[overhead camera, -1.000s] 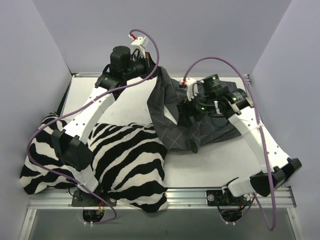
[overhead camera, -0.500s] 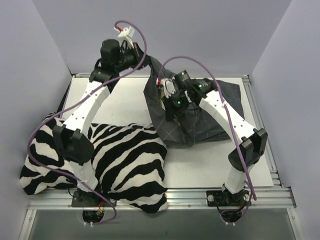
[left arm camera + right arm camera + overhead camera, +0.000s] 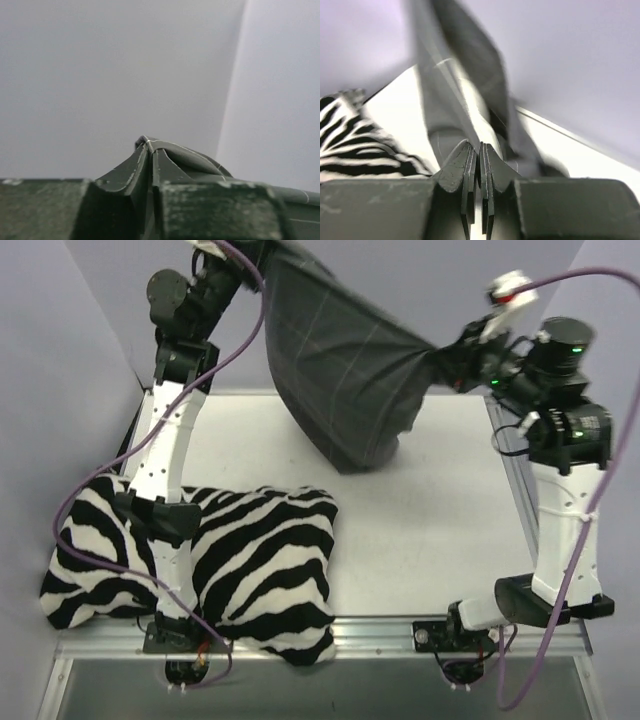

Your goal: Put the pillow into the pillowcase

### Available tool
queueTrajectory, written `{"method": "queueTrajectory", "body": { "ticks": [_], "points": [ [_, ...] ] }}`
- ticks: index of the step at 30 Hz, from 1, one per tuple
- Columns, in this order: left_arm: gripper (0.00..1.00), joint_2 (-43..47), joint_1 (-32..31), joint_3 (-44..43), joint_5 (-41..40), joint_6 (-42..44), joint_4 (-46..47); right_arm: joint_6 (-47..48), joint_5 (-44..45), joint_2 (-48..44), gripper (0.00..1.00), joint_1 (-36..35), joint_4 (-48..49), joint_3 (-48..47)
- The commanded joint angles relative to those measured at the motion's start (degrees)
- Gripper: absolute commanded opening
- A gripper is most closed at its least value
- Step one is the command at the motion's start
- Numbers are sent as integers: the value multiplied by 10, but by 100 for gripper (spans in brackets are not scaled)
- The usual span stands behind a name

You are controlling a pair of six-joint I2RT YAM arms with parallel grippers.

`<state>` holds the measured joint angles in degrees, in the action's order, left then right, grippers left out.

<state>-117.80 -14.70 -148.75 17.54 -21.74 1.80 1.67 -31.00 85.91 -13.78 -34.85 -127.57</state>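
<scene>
The dark grey checked pillowcase (image 3: 335, 380) hangs in the air above the back of the table, stretched between both grippers and sagging into a full pouch. At its upper left corner my left gripper (image 3: 252, 254) is shut on it; the left wrist view shows a fold of the fabric (image 3: 175, 152) pinched at the tips (image 3: 150, 150). My right gripper (image 3: 447, 361) is shut on the bunched right end, with cloth (image 3: 450, 95) rising from between the tips (image 3: 479, 148). The pillow is in view at the front left.
The pillow, a large zebra-striped cushion (image 3: 255, 560), lies at the front left of the white table (image 3: 430, 530), over the left arm's base, and shows in the right wrist view as the cushion (image 3: 350, 145). Grey walls (image 3: 90, 360) enclose the left, back and right.
Both arms have raised the pillowcase off the table. The right gripper closed on its right end and swung up to the right; the left gripper rose toward the top of the view.
</scene>
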Motion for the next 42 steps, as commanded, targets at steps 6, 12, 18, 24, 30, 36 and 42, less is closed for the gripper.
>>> {"method": "queueTrajectory", "body": {
  "ticks": [6, 12, 18, 24, 30, 36, 42],
  "points": [
    [78, -48, -119, 3, -10, 124, -8, 35, 69, -144, 0, 362, -7, 274],
    [97, 19, -125, 240, 49, 87, -66, 188, 12, -119, 0, 495, -150, 389],
    [97, 123, -111, 406, 180, 273, -207, 244, 23, -142, 0, 478, -171, 478],
    [93, 94, -21, 427, 151, 288, -306, 182, 66, -32, 0, 454, -106, 377],
    [94, 13, -11, 353, 117, 389, -461, 225, 196, 81, 17, 399, -112, 228],
    [97, -28, -9, 314, 190, 588, -625, 406, 98, 62, 90, 423, -395, 174],
    [97, -28, -17, 355, 137, 722, -661, 541, 68, -114, 100, 314, -483, 392]
  ]
}}
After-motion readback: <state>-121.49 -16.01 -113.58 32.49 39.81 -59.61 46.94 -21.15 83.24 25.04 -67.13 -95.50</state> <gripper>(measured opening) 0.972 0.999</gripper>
